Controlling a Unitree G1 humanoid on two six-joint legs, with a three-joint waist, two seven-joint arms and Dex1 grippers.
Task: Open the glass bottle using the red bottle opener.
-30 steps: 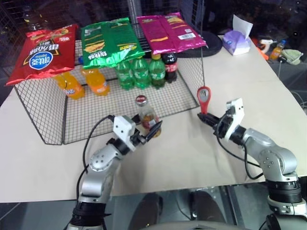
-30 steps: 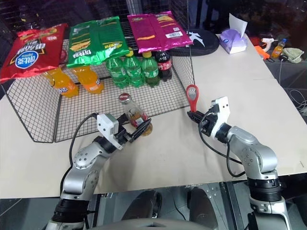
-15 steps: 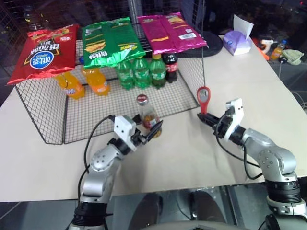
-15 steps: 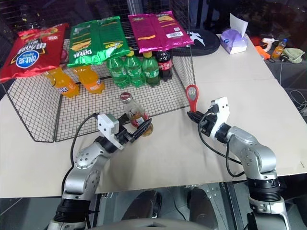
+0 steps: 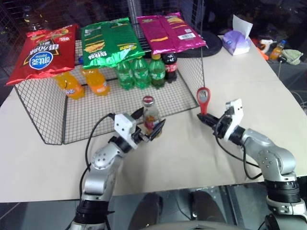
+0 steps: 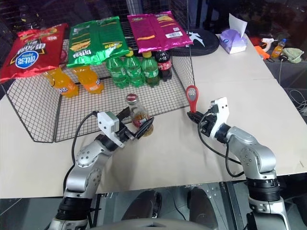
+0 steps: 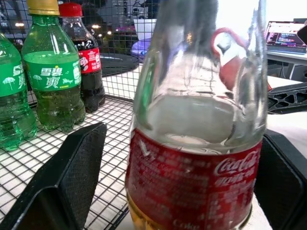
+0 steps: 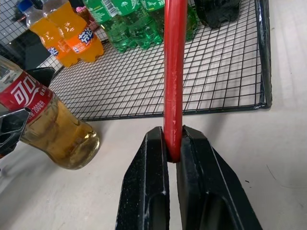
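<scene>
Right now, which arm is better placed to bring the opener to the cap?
Right. The right gripper is shut on the opener, head up; the left gripper stands open around the bottle, its cap on.

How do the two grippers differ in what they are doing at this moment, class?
The left gripper has its fingers spread on either side of the glass bottle, with a gap showing; the right gripper is shut on the red bottle opener. The bottle stands on the table; the opener is held upright above it. Both point inward toward each other.
</scene>
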